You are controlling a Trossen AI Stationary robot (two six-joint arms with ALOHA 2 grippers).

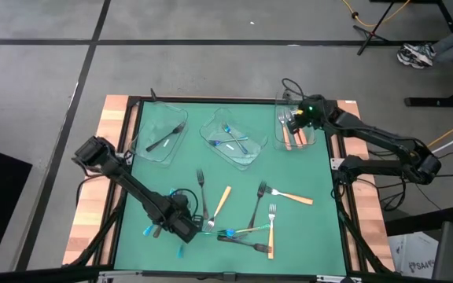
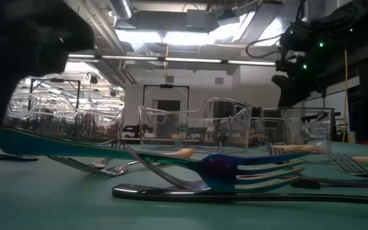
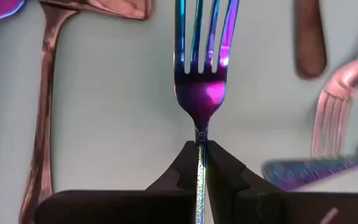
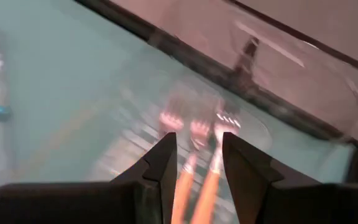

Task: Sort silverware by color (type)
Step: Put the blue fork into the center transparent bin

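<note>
My left gripper point(image 1: 189, 229) is at the near left of the green mat, shut on an iridescent blue-purple fork point(image 3: 201, 93), whose tines point toward the table's far side. My right gripper point(image 4: 199, 155) hangs open above the far right clear tray point(image 1: 296, 134). Orange-handled forks point(image 4: 194, 180) lie in that tray below the fingers, untouched. More silverware lies loose on the mat: orange-handled forks point(image 1: 222, 200) point(image 1: 293, 196) and dark forks point(image 1: 201, 189) point(image 1: 258, 200). My left gripper pinches the fork's thin handle point(image 3: 200, 144) between its two fingers, a little behind the neck. The fingers come from above, pointing down, and the handle runs on between them. The fork lies almost level, its head point(image 2: 235, 169) low over bare mat; whether they touch I cannot tell.
Two more clear trays stand at the far side: the left tray point(image 1: 144, 145) holds a dark utensil point(image 1: 166, 138), and the middle tray point(image 1: 252, 153) holds blue ones point(image 1: 230, 141). Small blue pieces point(image 1: 149, 230) point(image 1: 181, 251) lie near my left gripper. Wooden table edges frame the mat.
</note>
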